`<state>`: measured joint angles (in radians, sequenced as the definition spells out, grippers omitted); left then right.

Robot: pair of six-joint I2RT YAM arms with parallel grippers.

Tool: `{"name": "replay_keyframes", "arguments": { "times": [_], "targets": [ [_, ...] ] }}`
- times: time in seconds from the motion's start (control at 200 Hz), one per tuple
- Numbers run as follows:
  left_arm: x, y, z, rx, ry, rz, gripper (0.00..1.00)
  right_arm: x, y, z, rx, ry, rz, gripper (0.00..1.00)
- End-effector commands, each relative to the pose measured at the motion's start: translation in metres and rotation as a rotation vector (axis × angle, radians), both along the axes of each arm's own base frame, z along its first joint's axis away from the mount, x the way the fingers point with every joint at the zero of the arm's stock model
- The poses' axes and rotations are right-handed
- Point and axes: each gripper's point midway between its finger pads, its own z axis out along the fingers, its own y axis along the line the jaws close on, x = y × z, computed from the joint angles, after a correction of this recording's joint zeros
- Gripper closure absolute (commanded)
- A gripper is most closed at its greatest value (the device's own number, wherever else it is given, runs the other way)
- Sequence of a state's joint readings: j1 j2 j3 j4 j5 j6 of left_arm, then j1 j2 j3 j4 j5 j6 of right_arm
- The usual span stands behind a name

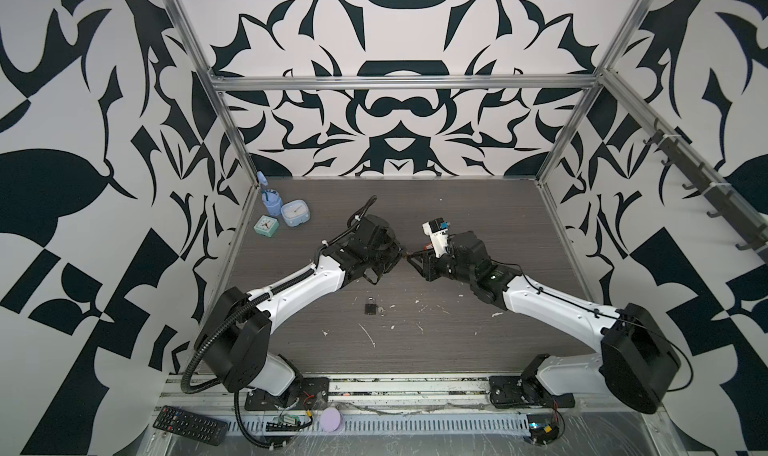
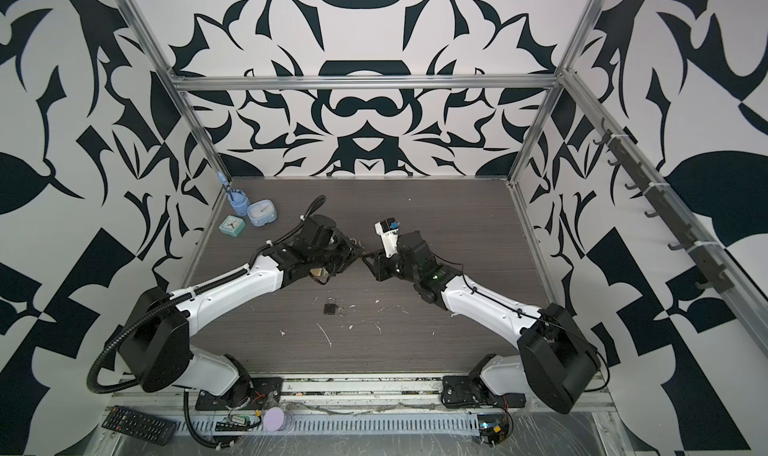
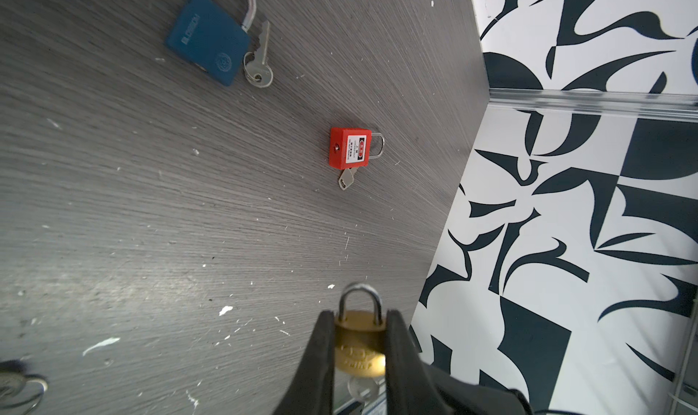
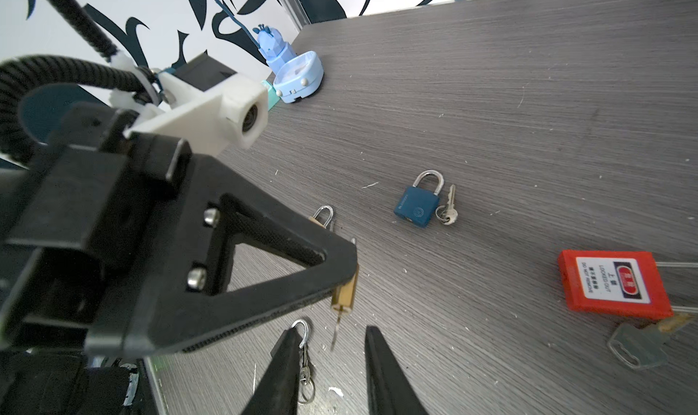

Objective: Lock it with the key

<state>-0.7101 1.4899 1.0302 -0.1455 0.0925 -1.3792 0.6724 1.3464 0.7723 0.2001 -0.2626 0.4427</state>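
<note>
1. L jaws pinch brass padlock [image 3: 359,347] by its body sides, shackle pointing away from wrist, held above worktop [image 3: 151,224] near its middle
2. Key [image 4: 335,332] sits in padlock's keyhole, sticking out toward R arm
3. R jaws spread, one each side of key, not touching it
4. Blue padlock [image 4: 415,205] & red padlock [image 3: 349,148] lie flat on worktop, well apart

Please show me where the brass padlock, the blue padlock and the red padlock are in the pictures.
brass padlock [image 3: 359,343]: left wrist view, on the middle of its brass body.
blue padlock [image 4: 415,208]: right wrist view, on its blue body.
red padlock [image 3: 342,148]: left wrist view, on its red body.
</note>
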Motion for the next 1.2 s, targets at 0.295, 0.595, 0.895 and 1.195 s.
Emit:
{"name": "replay_keyframes", "arguments": {
  "times": [0.295,0.595,0.895,1.195],
  "targets": [
    [0.003,0.008,0.001,0.025,-0.019,0.018,1.0,0.011,0.017,0.023,0.057,-0.04,0.004,0.74],
    [0.005,0.008,0.001,0.028,-0.025,0.022,1.0,0.012,0.023,0.024,0.078,-0.03,0.014,0.78],
    [0.004,0.008,0.003,0.019,-0.029,0.026,1.0,0.016,0.026,0.019,0.109,-0.006,-0.001,0.7],
    [0.003,0.005,0.003,-0.012,-0.016,0.019,1.0,0.021,0.029,0.016,0.13,0.003,-0.015,0.76]
  ]
}}
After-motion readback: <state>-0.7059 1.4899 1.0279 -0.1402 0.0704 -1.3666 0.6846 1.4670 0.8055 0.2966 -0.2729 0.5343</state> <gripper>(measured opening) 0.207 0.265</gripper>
